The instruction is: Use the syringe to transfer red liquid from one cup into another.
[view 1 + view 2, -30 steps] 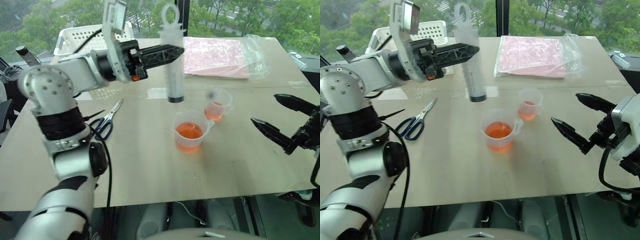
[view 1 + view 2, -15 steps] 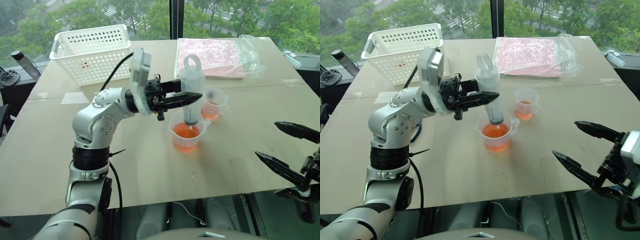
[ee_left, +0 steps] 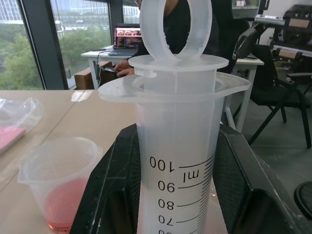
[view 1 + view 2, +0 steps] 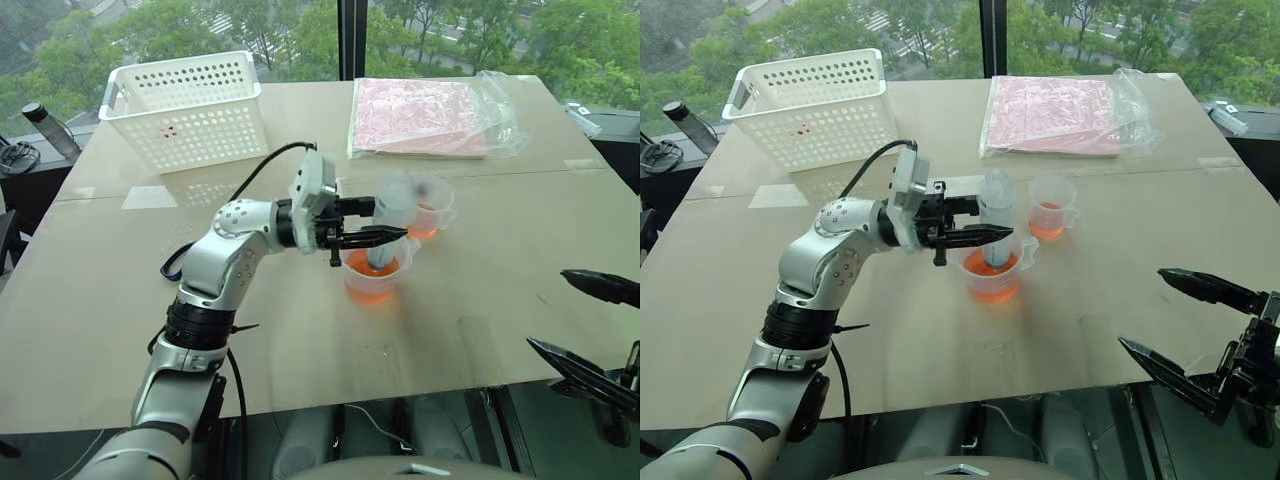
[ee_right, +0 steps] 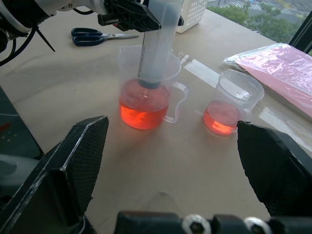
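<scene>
Head view: left gripper (image 4: 975, 236) clamps syringe (image 4: 996, 215) upright, tip down in large cup (image 4: 992, 275); small cup (image 4: 1050, 207) just right.

Right wrist view: right gripper (image 5: 170, 161) wide open, empty, near edge.

Head stereo pair: high, facing forward-down over table (image 4: 120, 330); both share basket (image 4: 190, 105), pink bag (image 4: 1060, 112), both cups. Left wrist view: very close behind syringe (image 3: 176, 161), level across table, small cup (image 3: 61, 183) beside, room beyond. Right wrist view: low near table edge, facing large cup (image 5: 146, 100), small cup, scissors (image 5: 95, 35); shares syringe and cups with head pair.
</scene>
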`<move>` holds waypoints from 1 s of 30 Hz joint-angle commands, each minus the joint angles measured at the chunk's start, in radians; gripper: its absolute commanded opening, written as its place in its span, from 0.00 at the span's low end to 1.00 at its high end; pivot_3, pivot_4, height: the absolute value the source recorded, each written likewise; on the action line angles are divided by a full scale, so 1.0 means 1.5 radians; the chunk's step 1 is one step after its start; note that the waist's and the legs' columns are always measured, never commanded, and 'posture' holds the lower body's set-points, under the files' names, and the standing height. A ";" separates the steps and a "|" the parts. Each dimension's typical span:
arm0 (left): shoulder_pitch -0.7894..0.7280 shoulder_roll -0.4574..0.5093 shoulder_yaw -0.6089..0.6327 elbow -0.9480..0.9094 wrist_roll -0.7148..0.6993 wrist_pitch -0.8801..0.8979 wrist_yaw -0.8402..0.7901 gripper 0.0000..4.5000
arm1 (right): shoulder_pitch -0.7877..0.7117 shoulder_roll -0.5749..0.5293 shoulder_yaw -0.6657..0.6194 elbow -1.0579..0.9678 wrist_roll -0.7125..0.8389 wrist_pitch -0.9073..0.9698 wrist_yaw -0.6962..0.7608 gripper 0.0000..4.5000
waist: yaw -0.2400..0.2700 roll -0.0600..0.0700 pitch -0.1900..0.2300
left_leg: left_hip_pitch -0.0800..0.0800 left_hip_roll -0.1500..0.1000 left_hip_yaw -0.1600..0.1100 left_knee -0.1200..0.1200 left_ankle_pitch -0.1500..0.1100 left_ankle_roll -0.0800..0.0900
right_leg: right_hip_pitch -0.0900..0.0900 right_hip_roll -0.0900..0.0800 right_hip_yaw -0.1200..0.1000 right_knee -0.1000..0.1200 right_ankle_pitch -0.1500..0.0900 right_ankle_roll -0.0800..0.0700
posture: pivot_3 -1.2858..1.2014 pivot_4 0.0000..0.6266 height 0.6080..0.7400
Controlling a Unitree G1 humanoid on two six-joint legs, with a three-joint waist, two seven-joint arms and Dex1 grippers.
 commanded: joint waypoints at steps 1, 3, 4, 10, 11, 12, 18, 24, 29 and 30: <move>0.005 0.009 0.004 -0.008 0.007 -0.023 -0.009 0.32 | -0.030 -0.014 0.021 -0.007 0.021 0.000 -0.059 1.00 | 0.000 0.000 0.000 | 0.000 0.000 0.000 0.000 0.000 0.000 | 0.000 0.000 0.000 0.000 0.000 0.000 | 0.52 0.24 1.00; 0.009 0.012 -0.001 -0.004 0.013 -0.026 -0.010 0.32 | -0.063 -0.028 0.039 -0.011 0.023 -0.001 -0.088 1.00 | 0.000 0.000 0.000 | 0.000 0.000 0.000 0.000 0.000 0.000 | 0.000 0.000 0.000 0.000 0.000 0.000 | 0.52 0.24 1.00; 0.010 0.011 -0.002 -0.001 0.016 -0.029 -0.009 0.32 | -0.093 -0.043 0.055 -0.018 0.013 -0.002 -0.115 1.00 | 0.000 0.000 0.000 | 0.000 0.000 0.000 0.000 0.000 -0.001 | 0.000 0.000 0.000 0.000 0.000 0.000 | 0.52 0.24 1.00; 0.017 0.006 -0.005 0.007 0.032 -0.049 -0.006 0.32 | -0.296 -0.192 0.190 -0.001 0.127 0.072 -0.341 1.00 | -0.001 0.001 0.000 | 0.000 0.000 0.001 0.000 0.001 -0.002 | 0.000 -0.001 0.000 0.000 0.000 0.000 | 0.52 0.24 1.00; 0.018 0.003 -0.006 0.008 0.038 -0.056 -0.002 0.32 | -0.346 -0.220 0.234 0.016 0.134 0.095 -0.400 1.00 | -0.001 0.001 0.000 | 0.001 0.000 0.001 0.000 0.001 -0.002 | 0.000 -0.001 0.000 0.000 0.000 0.000 | 0.52 0.24 1.00; 0.020 0.001 -0.008 0.009 0.047 -0.070 0.001 0.32 | -0.404 -0.234 0.285 0.033 0.148 0.102 -0.433 1.00 | -0.001 0.001 0.000 | 0.000 0.000 0.000 0.000 0.001 -0.002 | 0.000 -0.001 0.000 0.000 0.000 0.000 | 0.52 0.24 1.00; 0.030 -0.005 -0.012 0.012 0.062 -0.087 0.020 0.32 | -0.652 -0.215 0.501 0.081 0.244 0.162 -0.602 0.88 | 0.001 0.001 0.000 | -0.004 0.000 0.000 0.001 0.001 -0.002 | -0.003 -0.001 -0.001 -0.001 0.000 0.000 | 0.52 0.24 1.00; 0.039 -0.006 -0.016 -0.014 0.053 -0.067 0.038 0.32 | -0.767 -0.168 0.607 0.087 0.242 0.213 -0.655 0.74 | 0.000 0.001 0.000 | -0.005 0.000 -0.001 0.001 0.001 -0.002 | -0.004 -0.001 -0.001 -0.001 0.000 0.000 | 0.52 0.24 1.00; 0.047 0.000 -0.020 -0.027 0.055 -0.061 0.042 0.32 | -0.812 -0.145 0.640 0.098 0.256 0.243 -0.672 0.74 | -0.001 0.001 0.000 | -0.005 0.000 -0.001 0.001 0.001 -0.002 | -0.004 -0.001 -0.001 -0.001 0.000 0.000 | 0.52 0.24 1.00; 0.048 0.001 -0.020 -0.028 0.055 -0.060 0.043 0.32 | -0.821 -0.139 0.645 0.103 0.255 0.249 -0.677 0.74 | -0.001 0.001 0.000 | -0.005 0.000 -0.001 0.001 0.001 -0.002 | -0.004 -0.001 -0.001 -0.001 0.000 0.000 | 0.52 0.24 1.00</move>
